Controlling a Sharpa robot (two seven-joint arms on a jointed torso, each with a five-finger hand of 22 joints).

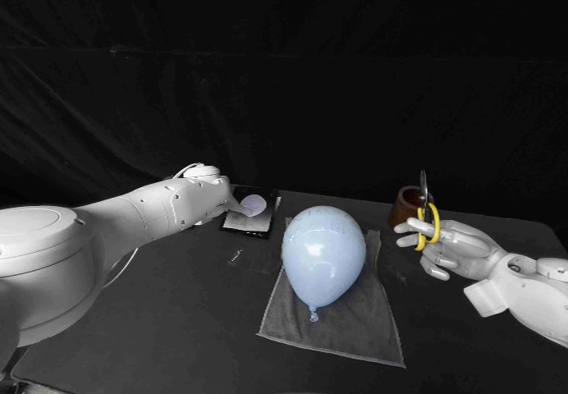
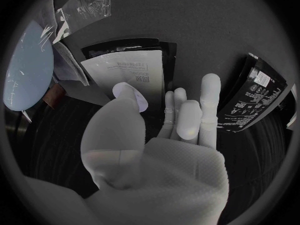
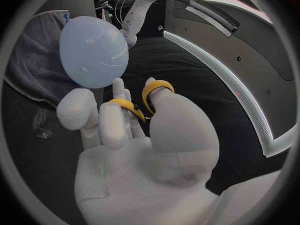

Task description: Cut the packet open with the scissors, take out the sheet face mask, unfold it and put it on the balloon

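The right hand (image 1: 447,246) holds the scissors (image 3: 159,84). The left hand (image 1: 203,190), fingers apart, hovers over the packet (image 2: 128,67), which looks uncut. All steps remain.

Grey cloth (image 1: 350,328) lies flat on the black table (image 1: 154,328), centre to lower centre of frame. Brown container (image 1: 402,210) stands upright, right of centre. Small clear scrap (image 1: 237,257) lies left of the cloth, apart from it.
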